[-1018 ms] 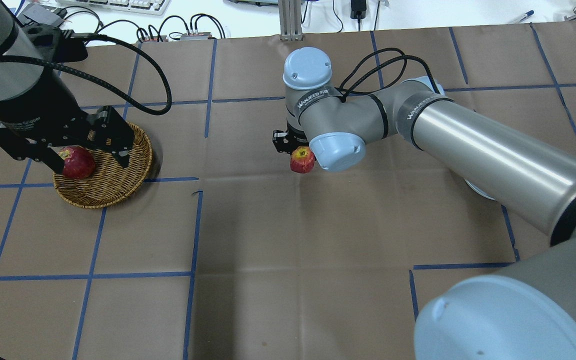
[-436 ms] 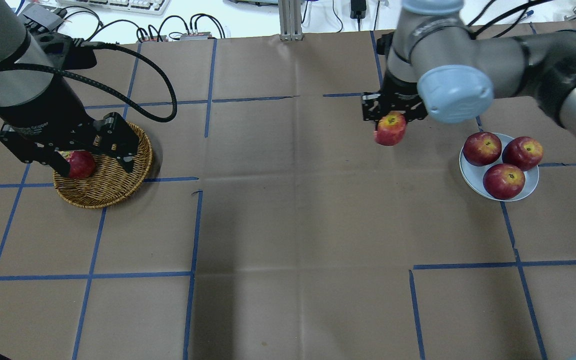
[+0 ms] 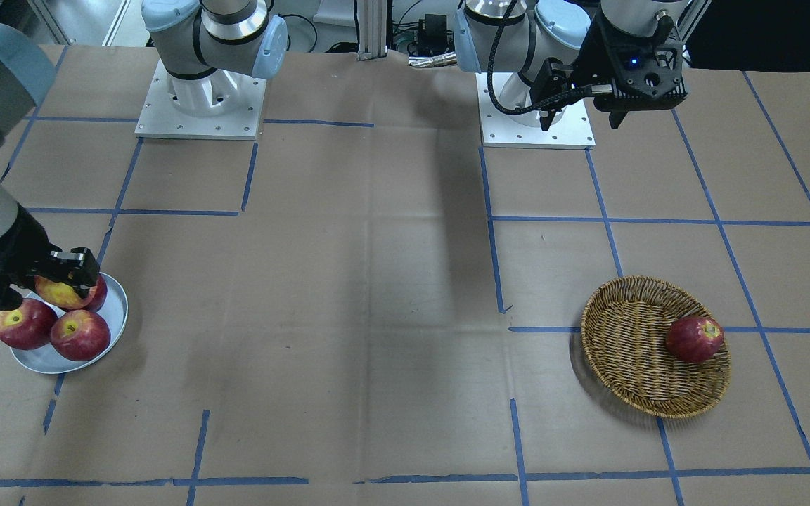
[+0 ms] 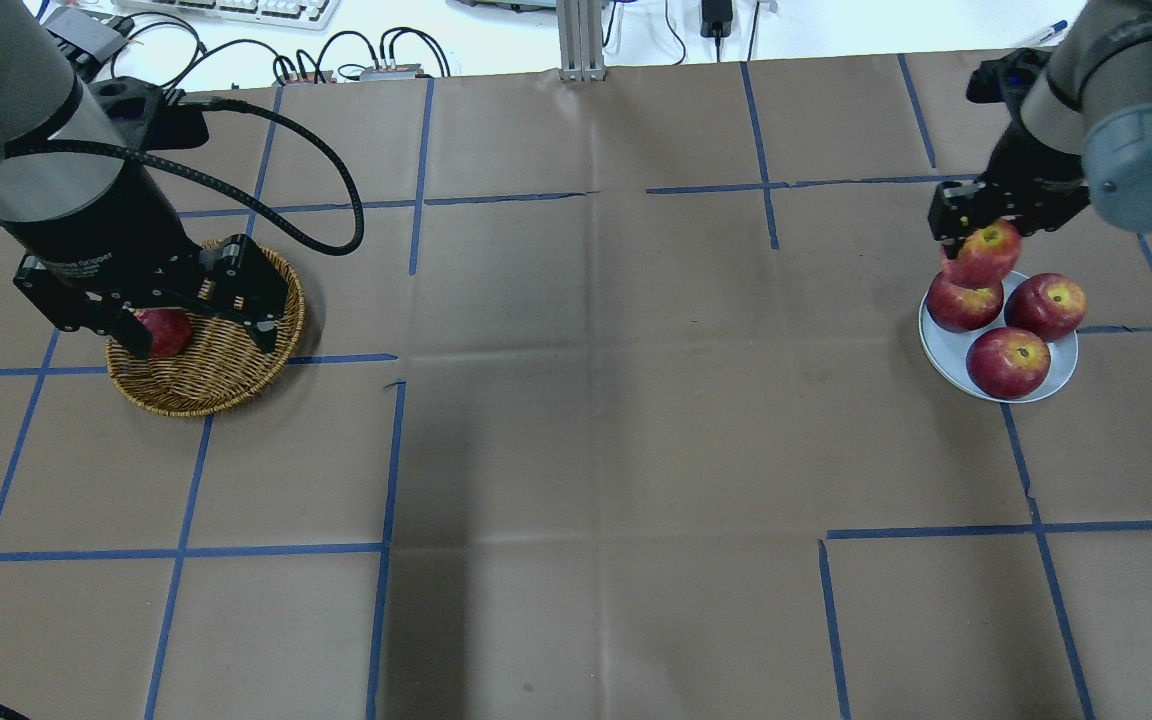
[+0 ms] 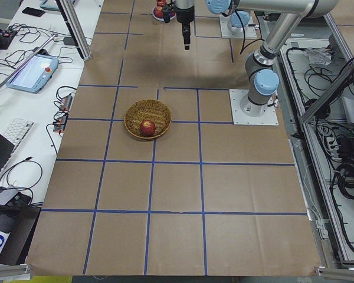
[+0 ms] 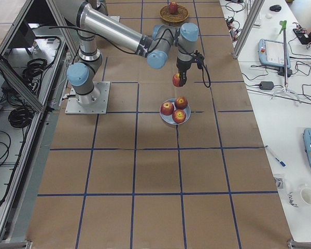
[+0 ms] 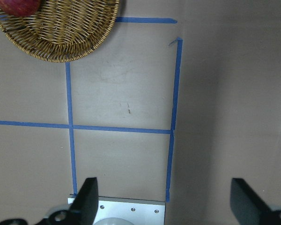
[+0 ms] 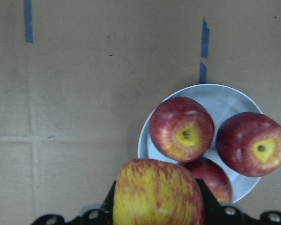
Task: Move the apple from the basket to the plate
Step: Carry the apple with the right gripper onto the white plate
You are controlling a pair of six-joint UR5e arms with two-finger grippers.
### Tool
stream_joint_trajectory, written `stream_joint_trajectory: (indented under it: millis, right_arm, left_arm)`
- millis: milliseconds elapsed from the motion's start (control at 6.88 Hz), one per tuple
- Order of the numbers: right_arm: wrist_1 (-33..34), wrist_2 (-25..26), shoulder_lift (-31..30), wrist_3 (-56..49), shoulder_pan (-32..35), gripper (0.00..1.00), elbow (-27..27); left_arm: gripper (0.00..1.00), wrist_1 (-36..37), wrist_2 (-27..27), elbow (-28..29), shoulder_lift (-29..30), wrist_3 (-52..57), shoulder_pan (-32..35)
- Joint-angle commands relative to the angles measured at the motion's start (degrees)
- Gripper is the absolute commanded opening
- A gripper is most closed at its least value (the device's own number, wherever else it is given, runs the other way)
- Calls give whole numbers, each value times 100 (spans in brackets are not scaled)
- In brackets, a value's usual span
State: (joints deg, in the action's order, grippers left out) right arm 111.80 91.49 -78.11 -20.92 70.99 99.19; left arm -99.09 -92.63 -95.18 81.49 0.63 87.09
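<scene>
Three dark apples (image 4: 1008, 362) on plate (image 8: 225, 96), one in basket (image 4: 206, 390); right fingers (image 4: 944, 218) clasp the apple (image 4: 988, 250), left fingers (image 7: 89, 199) apart.

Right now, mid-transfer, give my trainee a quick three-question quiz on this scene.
1. True or false: the left gripper is shut on an apple.
2. How many dark red apples lie on the plate, not counting the apple in the right gripper?
3. The basket holds: A nothing; B one red apple; C two apples.
Key: 1 false, it is open. 2 three. 3 B.
</scene>
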Motion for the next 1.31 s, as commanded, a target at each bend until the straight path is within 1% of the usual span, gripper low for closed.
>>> stream_joint_trajectory:
  millis: [0, 145, 291, 727, 873, 1164]
  right_arm:
    - [584, 18, 242, -745, -559, 57, 291]
    - [901, 26, 322, -764, -560, 57, 477]
    - [1026, 0, 323, -738, -551, 57, 539]
    - [1159, 26, 638, -755, -560, 59, 522]
    - [1151, 35, 622, -764, -560, 100, 488]
    - [932, 53, 508, -746, -560, 100, 444]
  left_arm:
    - [99, 240, 25, -18, 235, -71, 45]
    - [99, 328, 34, -18, 262, -72, 45]
    - [99, 337, 34, -27, 263, -72, 45]
    - [99, 328, 25, -18, 228, -45, 54]
    - [99, 337, 17, -9, 236, -54, 54]
    - [99, 329, -18, -18, 167, -19, 71]
